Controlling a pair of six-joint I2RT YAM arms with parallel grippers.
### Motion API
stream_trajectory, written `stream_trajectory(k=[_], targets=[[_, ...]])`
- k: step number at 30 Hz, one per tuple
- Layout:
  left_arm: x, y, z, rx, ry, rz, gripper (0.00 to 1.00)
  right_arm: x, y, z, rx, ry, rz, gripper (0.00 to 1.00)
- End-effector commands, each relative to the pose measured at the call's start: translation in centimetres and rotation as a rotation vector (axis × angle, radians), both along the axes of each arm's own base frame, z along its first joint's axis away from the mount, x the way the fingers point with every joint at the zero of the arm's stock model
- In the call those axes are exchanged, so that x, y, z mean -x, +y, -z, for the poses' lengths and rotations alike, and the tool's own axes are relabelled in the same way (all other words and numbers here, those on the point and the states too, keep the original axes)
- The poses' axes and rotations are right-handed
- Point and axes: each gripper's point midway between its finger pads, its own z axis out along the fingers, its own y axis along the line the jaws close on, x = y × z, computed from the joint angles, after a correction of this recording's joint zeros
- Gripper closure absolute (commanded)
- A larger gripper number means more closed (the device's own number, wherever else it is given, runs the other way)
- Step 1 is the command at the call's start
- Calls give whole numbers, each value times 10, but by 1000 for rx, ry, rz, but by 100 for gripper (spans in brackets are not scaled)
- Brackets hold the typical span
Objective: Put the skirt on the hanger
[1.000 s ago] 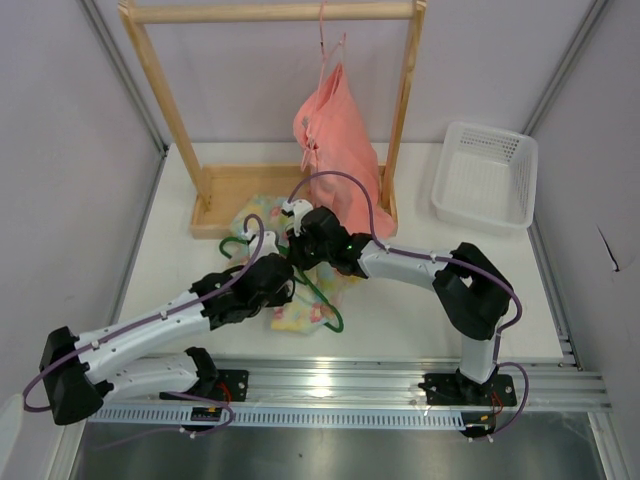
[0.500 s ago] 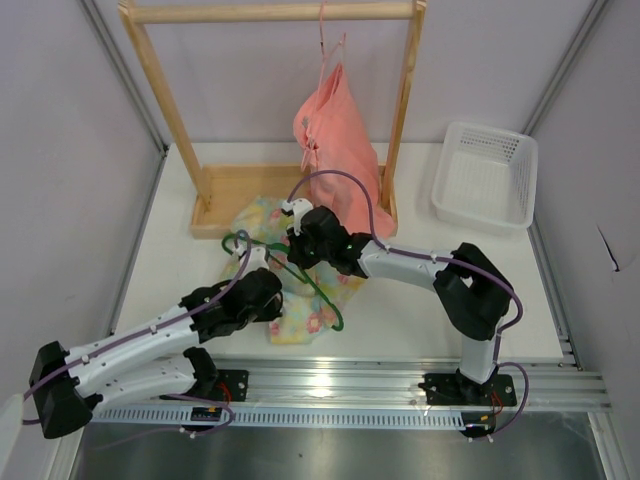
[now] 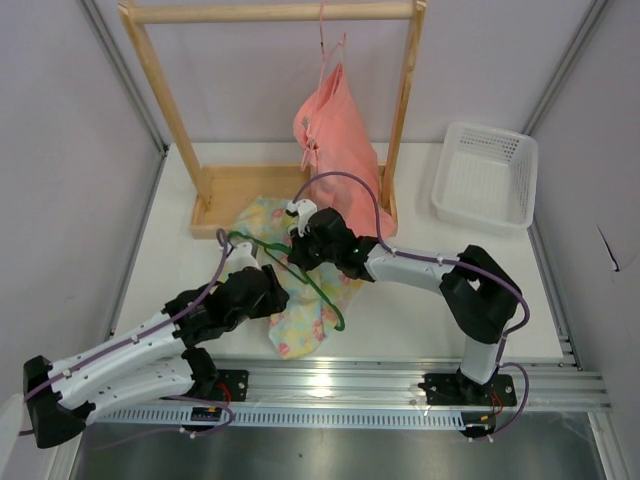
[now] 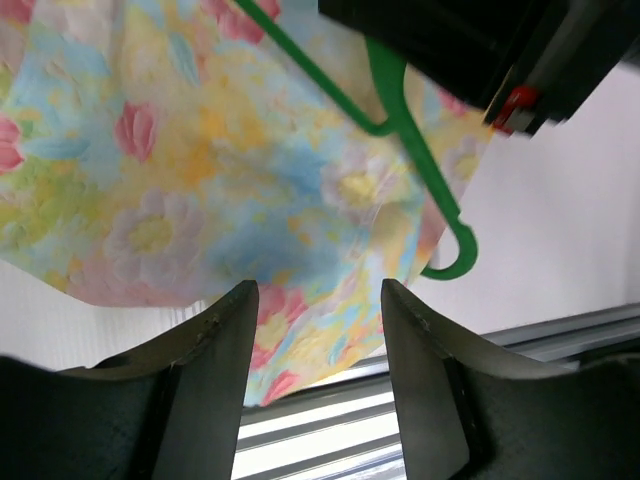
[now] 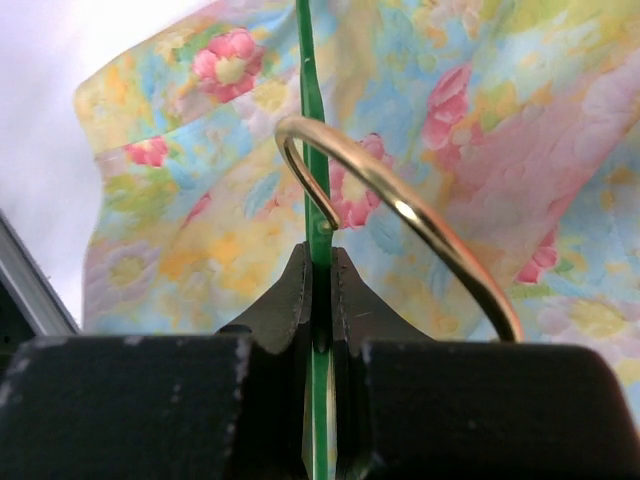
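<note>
The flower-print skirt (image 3: 305,322) lies on the white table, partly under the green hanger (image 3: 322,290). My right gripper (image 3: 297,258) is shut on the hanger's thin green bar (image 5: 318,240), beside its gold metal hook (image 5: 400,210), with the skirt (image 5: 500,120) spread behind. My left gripper (image 3: 275,297) is open at the skirt's near-left side. In the left wrist view its fingers (image 4: 232,340) stand apart, nothing pinched between them, with the skirt (image 4: 200,200) and the hanger's curled end (image 4: 445,250) beyond the left gripper (image 4: 320,335).
A wooden rack (image 3: 270,12) stands at the back with a salmon-pink garment (image 3: 335,130) hanging from it. A white basket (image 3: 487,175) sits at the back right. A metal rail (image 3: 330,385) runs along the near edge.
My left gripper has opened, let go of the skirt and drawn back toward the near left. The skirt's near corner now lies lower on the table. The right gripper stays shut on the hanger.
</note>
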Motion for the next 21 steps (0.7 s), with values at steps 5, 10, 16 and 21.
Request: stream_trajectory(k=[5, 10, 16, 21], targets=[[-32, 48, -44, 2, -152, -338, 44, 31, 9, -26, 4, -138, -57, 100], [-47, 66, -46, -19, -156, -429, 42, 24, -26, -25, 35, -139, 48, 100], [-72, 79, -5, 54, -56, -472, 51, 21, -53, -25, 19, -112, 79, 100], [-90, 77, 20, 89, 11, -435, 57, 28, -61, -23, 19, -113, 39, 100]])
